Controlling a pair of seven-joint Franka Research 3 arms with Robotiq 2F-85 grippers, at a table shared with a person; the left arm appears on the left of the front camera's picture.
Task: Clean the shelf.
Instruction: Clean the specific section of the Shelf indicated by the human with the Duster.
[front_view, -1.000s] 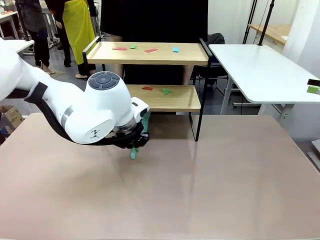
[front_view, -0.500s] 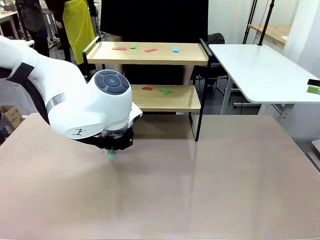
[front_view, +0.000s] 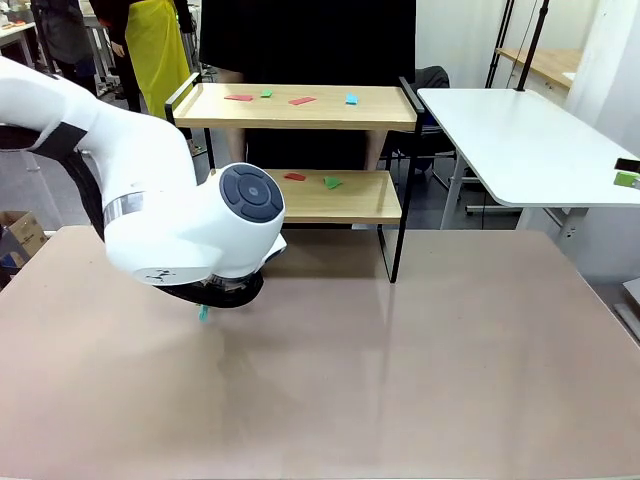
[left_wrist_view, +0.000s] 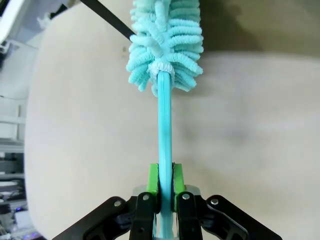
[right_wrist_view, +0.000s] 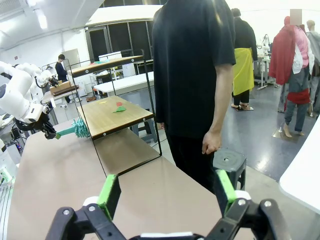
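Front, I see the shelf (front_view: 300, 108) at the beige worktop's (front_view: 450, 380) far edge, coloured scraps (front_view: 302, 100) on both boards, left wrist, my left pincer (left_wrist_view: 166, 187) clamped on a teal duster (left_wrist_view: 165, 35) by its handle, right wrist, my right pincer (right_wrist_view: 167, 192) spread wide, a person (right_wrist_view: 192, 75) beside the shelf.

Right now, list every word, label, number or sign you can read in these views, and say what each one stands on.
Nothing here reads as a word or number.
On the left arm, small dark marks: too small to read.
On the shelf, coloured scraps: no print can be made out.
On the duster handle: plain, no print visible.
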